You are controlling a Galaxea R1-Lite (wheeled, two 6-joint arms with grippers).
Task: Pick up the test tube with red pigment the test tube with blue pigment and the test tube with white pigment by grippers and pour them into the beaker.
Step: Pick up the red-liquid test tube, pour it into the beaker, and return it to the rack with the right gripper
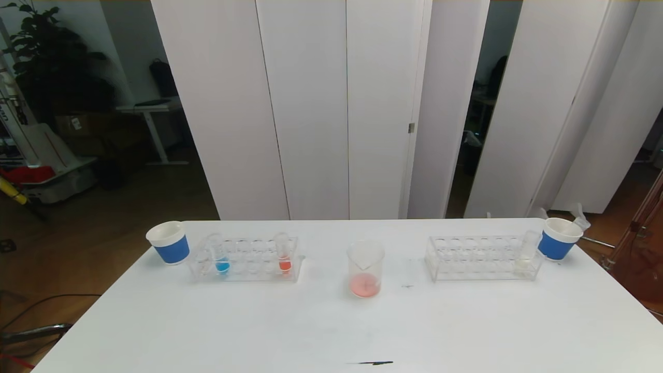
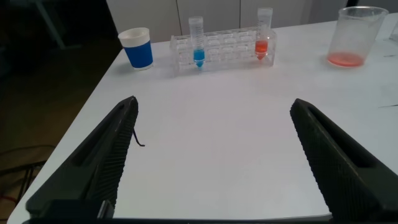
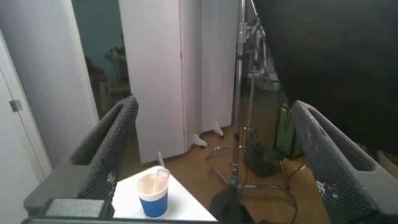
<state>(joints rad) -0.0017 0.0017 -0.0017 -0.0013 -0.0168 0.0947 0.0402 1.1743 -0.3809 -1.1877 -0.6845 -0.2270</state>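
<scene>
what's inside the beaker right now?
The beaker holds a shallow layer of pinkish-red liquid at its bottom; the rest is empty. No tube is in it. Nothing covers it, and the clear wall shows the whole inside.

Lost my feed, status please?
Both grippers open, empty: left gripper, right gripper. Blue tube racked; beaker holds pink liquid. Nothing blocking.

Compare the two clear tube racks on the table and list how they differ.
The left rack holds two tubes, a blue-liquid tube and a red-liquid tube; the right rack holds one, a whitish-liquid tube. The left rack's tubes stand apart near its two ends; the right rack's tube stands at its outer end, beside a blue-banded cup. Both are clear, flank the beaker, and have many free holes.
</scene>
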